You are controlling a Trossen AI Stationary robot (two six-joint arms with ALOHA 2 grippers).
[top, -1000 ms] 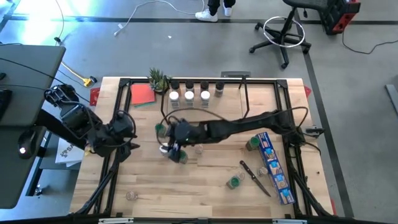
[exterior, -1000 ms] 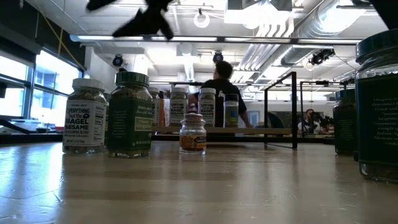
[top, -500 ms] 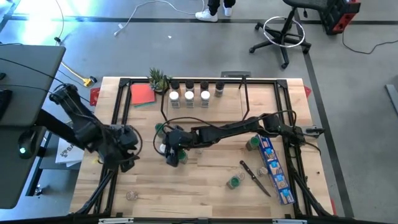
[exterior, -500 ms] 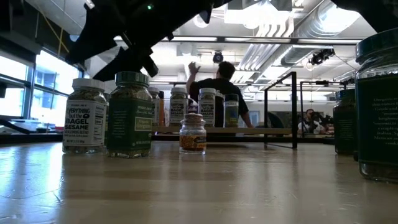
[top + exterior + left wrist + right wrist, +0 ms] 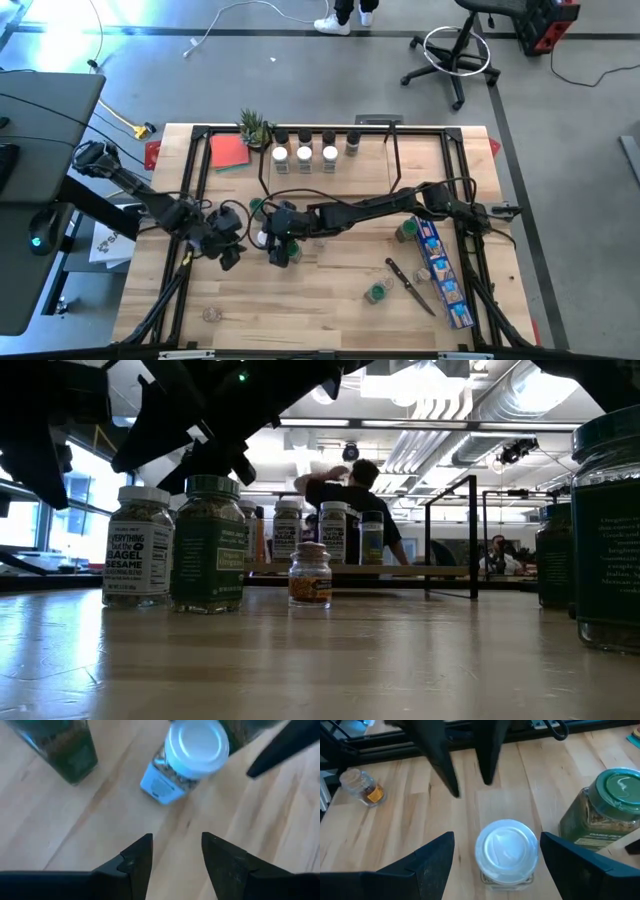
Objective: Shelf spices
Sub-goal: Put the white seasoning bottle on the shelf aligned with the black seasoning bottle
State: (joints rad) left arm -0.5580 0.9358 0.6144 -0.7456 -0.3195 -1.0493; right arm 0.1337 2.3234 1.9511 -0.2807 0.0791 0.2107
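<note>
While overhead hides it, white-capped jar (image 5: 506, 851) between right gripper (image 5: 495, 862) fingers

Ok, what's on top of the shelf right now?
On the shelf, three white-capped spice jars on one step, dark-capped ones behind. Labels and contents can't be read from above.
</note>
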